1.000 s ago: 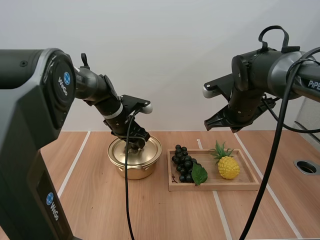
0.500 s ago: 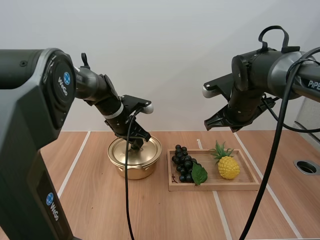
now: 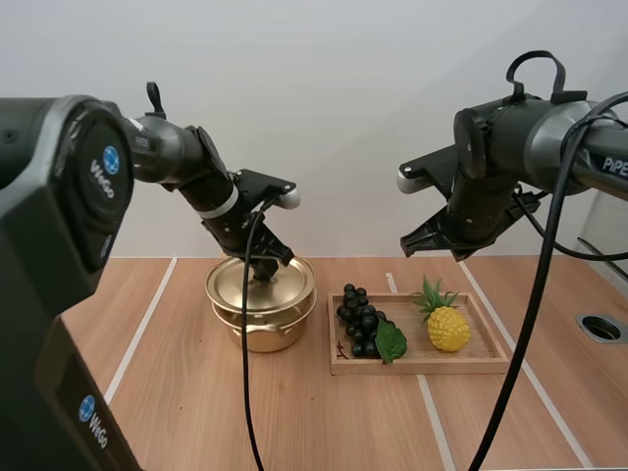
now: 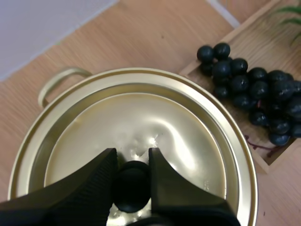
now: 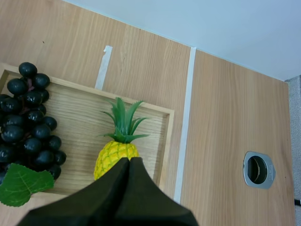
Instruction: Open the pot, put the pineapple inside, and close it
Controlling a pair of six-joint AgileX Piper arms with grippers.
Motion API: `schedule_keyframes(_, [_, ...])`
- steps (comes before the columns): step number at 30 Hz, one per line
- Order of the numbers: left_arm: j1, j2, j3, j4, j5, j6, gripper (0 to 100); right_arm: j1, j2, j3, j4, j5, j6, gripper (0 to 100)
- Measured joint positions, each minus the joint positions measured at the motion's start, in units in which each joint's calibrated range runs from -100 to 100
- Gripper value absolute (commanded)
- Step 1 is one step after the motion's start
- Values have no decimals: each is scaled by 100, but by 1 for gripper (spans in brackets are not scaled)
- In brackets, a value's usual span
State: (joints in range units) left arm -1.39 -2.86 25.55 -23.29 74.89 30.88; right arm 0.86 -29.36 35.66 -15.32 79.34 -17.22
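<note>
Surface: wooden table [image 3: 186, 392] with pale tape lines and a plain wall behind, pretty uncluttered.
High view, left: the left gripper [image 3: 263, 267] has the gold lid [image 3: 235, 287] by its top, hanging just clear above the pot [image 3: 263, 336]. The pot stands just beside the left edge of the wooden tray [image 3: 422, 366].
High view, right: the right gripper [image 3: 417, 240] hangs high over the tray. The pineapple [image 3: 448, 328] is at the tray's right end, grapes [image 3: 361, 322] at its left end.
Left wrist view: the two fingers pinch the black knob [image 4: 130, 188] from both sides, with the lid spread out underneath.
Right wrist view: the pincer is pressed together into one dark wedge, gripping nothing, right over the pineapple [image 5: 113, 157].
Step in hand: looks like lid removal.
Tip: probably best to keep the lid level, raise it straight until the rim clears, then park it on bare table to the pot's left, away from the tray. That leaves the right arm a free path.
Watch out: the round knob could swivel in the pinch.
</note>
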Motion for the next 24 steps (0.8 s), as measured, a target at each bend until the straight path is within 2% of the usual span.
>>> schedule_keyframes(6, [0,-1224,-442,0,20,0,0,0,428,0,0,57,-221,71])
schedule_keyframes(9, [0,-1763,-583,0,32,0,0,0,654,0,-68,1,-307,98])
schedule_keyframes(18, [0,-2886,-620,0,-19,200,0,0,1330,0,-407,-35,-364,100])
schedule_keyframes(24, [0,-3140,-620,0,119,224,0,0,1601,0,-57,-90,-364,100])
